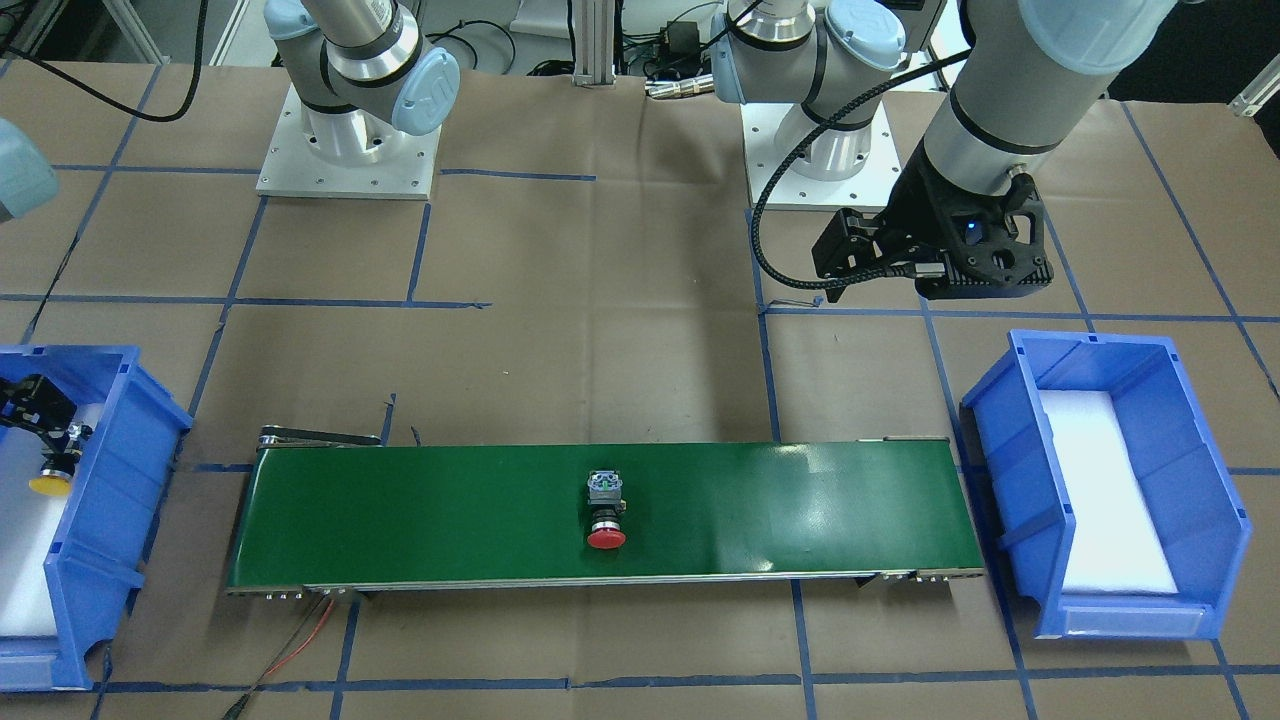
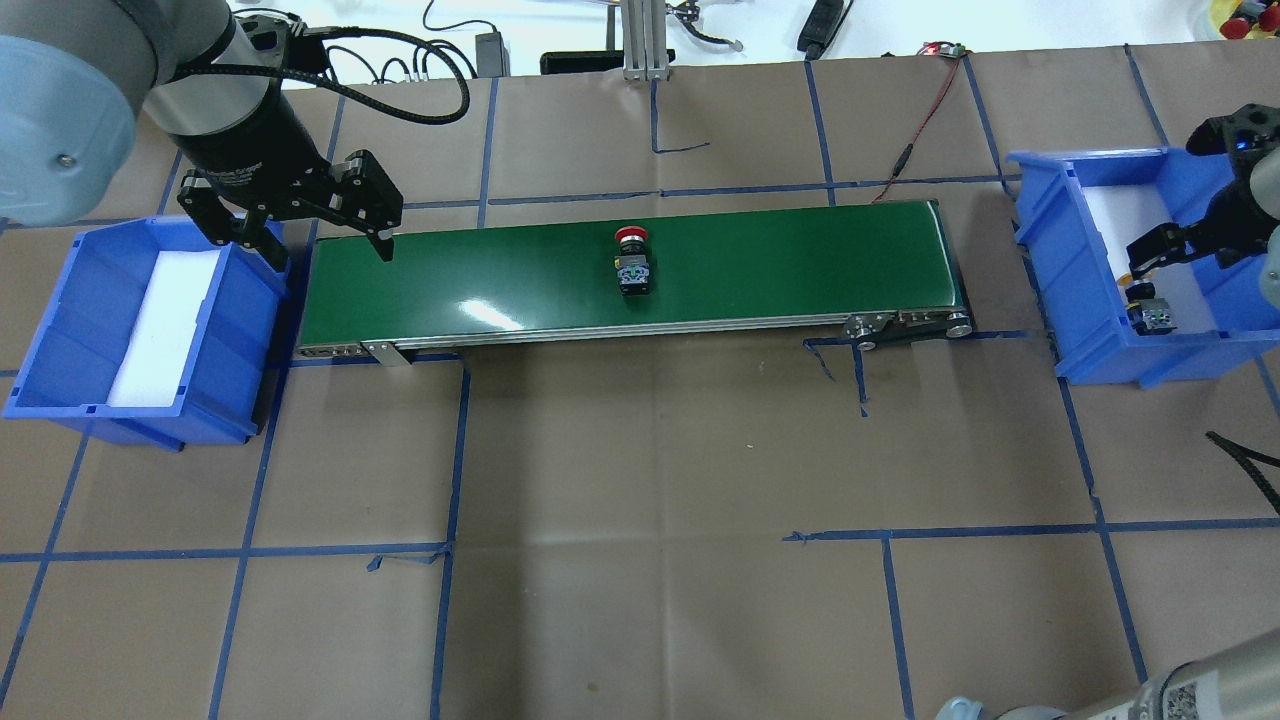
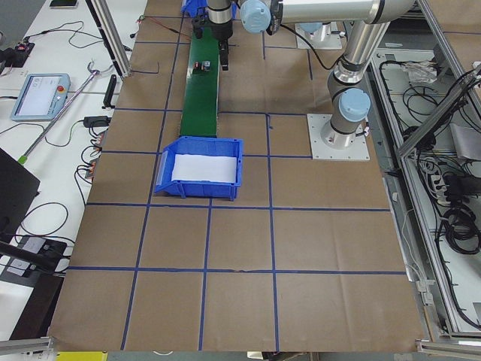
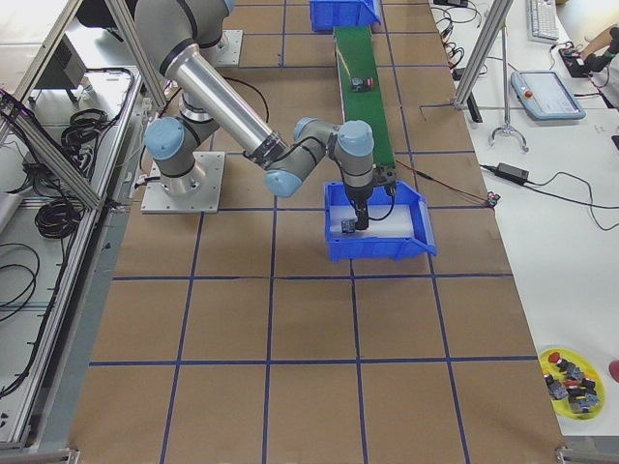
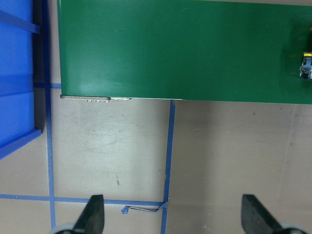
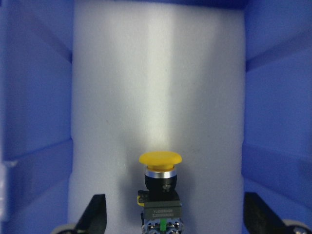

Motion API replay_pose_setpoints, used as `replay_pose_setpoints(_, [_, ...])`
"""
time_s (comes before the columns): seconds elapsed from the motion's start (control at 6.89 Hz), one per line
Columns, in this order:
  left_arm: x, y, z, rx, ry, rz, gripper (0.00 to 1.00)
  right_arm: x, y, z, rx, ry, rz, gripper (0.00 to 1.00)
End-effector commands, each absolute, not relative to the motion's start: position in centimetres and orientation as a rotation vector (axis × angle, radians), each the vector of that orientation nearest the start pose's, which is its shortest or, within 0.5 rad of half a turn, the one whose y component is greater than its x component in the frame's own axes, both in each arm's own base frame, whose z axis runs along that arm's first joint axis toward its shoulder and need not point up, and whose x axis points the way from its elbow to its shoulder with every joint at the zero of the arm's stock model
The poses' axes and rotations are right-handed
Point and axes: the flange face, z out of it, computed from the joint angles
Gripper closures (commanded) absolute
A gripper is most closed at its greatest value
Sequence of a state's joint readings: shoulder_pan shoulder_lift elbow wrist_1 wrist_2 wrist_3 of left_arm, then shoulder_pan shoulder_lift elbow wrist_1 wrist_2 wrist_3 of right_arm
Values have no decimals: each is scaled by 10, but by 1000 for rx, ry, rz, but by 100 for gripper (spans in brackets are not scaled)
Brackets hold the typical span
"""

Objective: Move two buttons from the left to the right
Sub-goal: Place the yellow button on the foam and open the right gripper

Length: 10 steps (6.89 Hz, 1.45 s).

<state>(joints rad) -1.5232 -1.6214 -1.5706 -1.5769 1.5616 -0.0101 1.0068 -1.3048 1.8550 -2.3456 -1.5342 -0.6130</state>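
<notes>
The red-capped button (image 1: 605, 515) lies on its side in the middle of the green conveyor belt (image 1: 400, 510); it also shows in the overhead view (image 2: 632, 260). The yellow-capped button (image 6: 160, 192) lies on the white foam inside the right blue bin (image 2: 1040, 230). My right gripper (image 6: 175, 217) is open inside that bin, its fingers wide on either side of the yellow button and not touching it. My left gripper (image 2: 325, 250) is open and empty. It hovers over the brown paper near the belt's left end, beside the left blue bin (image 2: 250, 300), which holds only white foam.
A red wire (image 2: 920, 120) runs from the belt's right end toward the table's back. A yellow dish (image 4: 571, 372) with several spare buttons sits on the white side bench. Brown paper with blue tape lines covers the table (image 2: 650, 500).
</notes>
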Motion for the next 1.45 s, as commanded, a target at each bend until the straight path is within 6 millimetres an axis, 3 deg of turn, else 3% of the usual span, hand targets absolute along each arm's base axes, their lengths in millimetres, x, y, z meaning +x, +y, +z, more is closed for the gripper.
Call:
replay_pose_setpoints(0.0, [-110, -513, 461, -90, 3149, 92, 0, -147, -547, 368, -23, 3183, -395, 0])
replay_pose_setpoints(0.15, [-110, -513, 462, -90, 3149, 89, 0, -117, -548, 412, 84, 3148, -344, 0])
replay_pose_setpoints(0.29, [-110, -513, 461, -90, 3149, 92, 0, -74, -556, 447, 63, 3138, -271, 0])
replay_pose_setpoints(0.44, [-110, -513, 461, -92, 3149, 92, 0, -26, -560, 464, 24, 3122, -214, 0])
replay_pose_setpoints(0.73, [-110, -513, 462, -95, 3149, 89, 0, 78, -552, 463, -16, 3220, -164, 0])
replay_pose_setpoints(0.87, [-110, -513, 461, -92, 3149, 92, 0, 114, -549, 459, 62, 3231, -178, 0])
replay_pose_setpoints(1.02, [-110, -513, 461, -92, 3149, 92, 0, 135, -544, 458, 75, 3224, -182, 0])
replay_pose_setpoints(1.31, [-110, -513, 461, -92, 3149, 92, 0, 144, -545, 450, 58, 3218, -160, 0])
